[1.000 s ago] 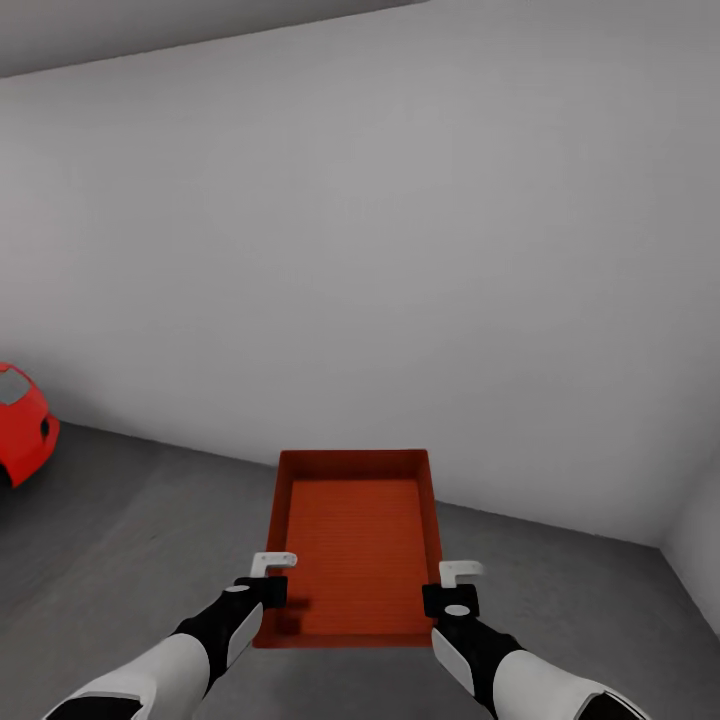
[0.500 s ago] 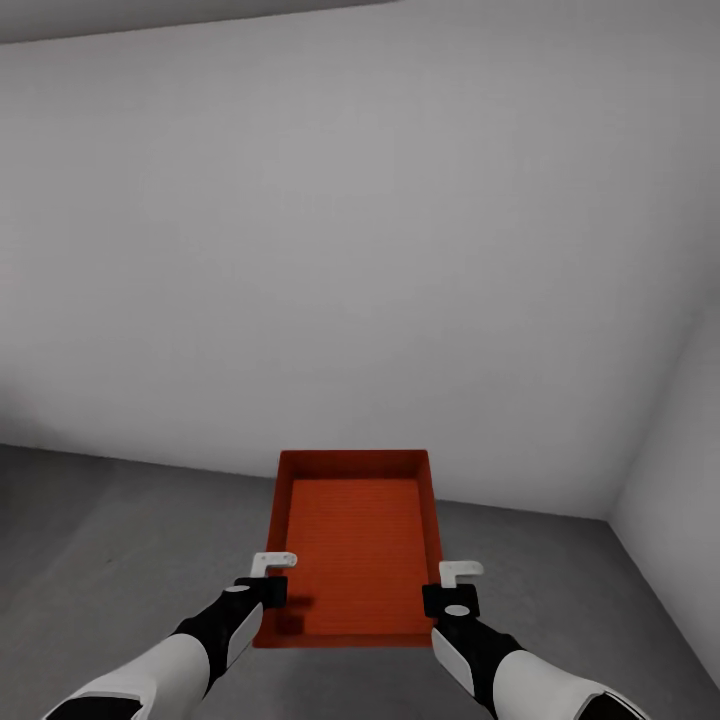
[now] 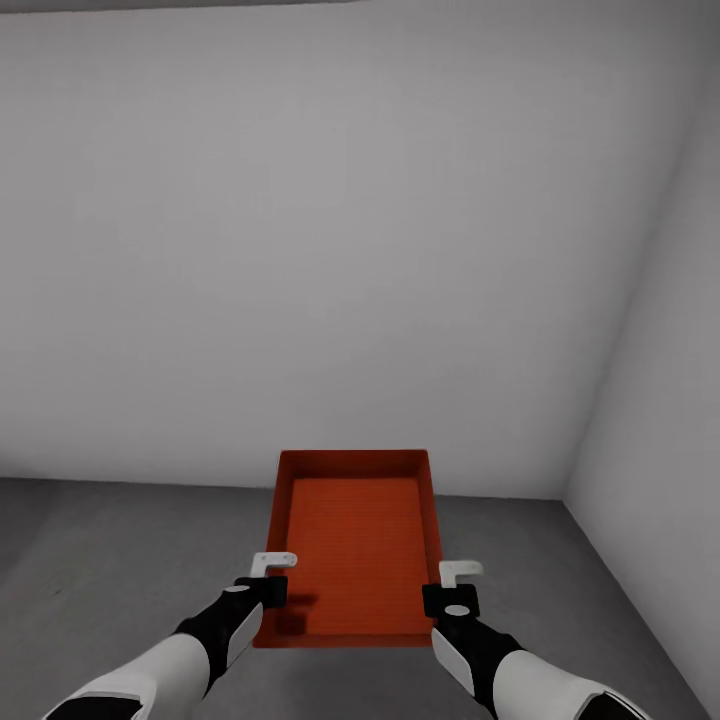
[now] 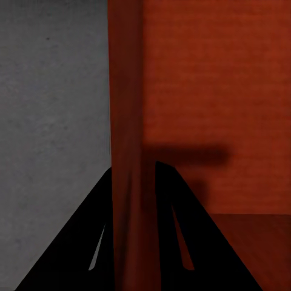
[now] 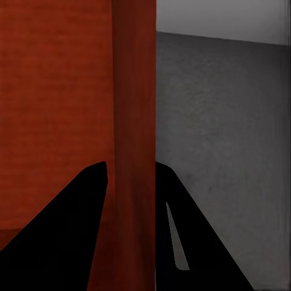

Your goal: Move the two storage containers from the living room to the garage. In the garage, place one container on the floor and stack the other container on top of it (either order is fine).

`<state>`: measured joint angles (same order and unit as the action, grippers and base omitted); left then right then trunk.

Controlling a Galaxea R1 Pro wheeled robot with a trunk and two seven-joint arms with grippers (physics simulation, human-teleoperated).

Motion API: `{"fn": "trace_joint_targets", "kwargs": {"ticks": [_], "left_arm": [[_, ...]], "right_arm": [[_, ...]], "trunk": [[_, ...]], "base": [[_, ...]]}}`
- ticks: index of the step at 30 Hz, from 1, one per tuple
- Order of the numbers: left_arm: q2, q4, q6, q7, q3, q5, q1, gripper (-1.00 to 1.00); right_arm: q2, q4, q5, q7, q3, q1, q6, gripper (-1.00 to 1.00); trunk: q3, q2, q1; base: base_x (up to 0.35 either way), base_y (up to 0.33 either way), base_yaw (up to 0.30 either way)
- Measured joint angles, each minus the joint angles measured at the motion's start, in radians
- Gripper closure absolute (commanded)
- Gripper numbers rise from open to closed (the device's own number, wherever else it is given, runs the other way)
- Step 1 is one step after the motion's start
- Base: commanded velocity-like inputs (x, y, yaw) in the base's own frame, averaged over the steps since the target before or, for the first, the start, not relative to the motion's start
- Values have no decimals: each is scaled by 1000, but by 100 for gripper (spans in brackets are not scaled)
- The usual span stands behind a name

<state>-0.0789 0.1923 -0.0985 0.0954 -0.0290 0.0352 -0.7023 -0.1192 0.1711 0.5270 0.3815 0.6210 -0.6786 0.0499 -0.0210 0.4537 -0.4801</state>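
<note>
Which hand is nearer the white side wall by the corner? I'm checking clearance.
Right. The right hand grips the orange-red rectangular bin on the side facing that white side wall; the left hand grips the opposite side.

Container (image 3: 355, 545) between left pincer (image 3: 272, 575) and right pincer (image 3: 452, 585), above floor (image 3: 100, 560).

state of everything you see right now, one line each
storage container: empty, open-top, held level above the floor by both side walls
left gripper: shut on the container's left wall
right gripper: shut on the container's right wall
</note>
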Motion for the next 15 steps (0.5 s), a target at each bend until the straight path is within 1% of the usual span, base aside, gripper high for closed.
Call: {"fn": "trace_joint_targets", "kwargs": {"ticks": [2, 4, 15], "left_arm": [[0, 0, 0, 0, 1, -1, 0, 100], [0, 0, 0, 0, 0, 0, 0, 100], [0, 0, 0, 0, 0, 0, 0, 100]], "right_arm": [[0, 0, 0, -1, 0, 0, 0, 100], [0, 0, 0, -1, 0, 0, 0, 100], [0, 0, 0, 0, 0, 0, 0, 100]], "trunk": [[0, 0, 0], [0, 0, 0], [0, 0, 0]], "base": [[0, 0, -182], [0, 0, -60], [0, 0, -10]]}}
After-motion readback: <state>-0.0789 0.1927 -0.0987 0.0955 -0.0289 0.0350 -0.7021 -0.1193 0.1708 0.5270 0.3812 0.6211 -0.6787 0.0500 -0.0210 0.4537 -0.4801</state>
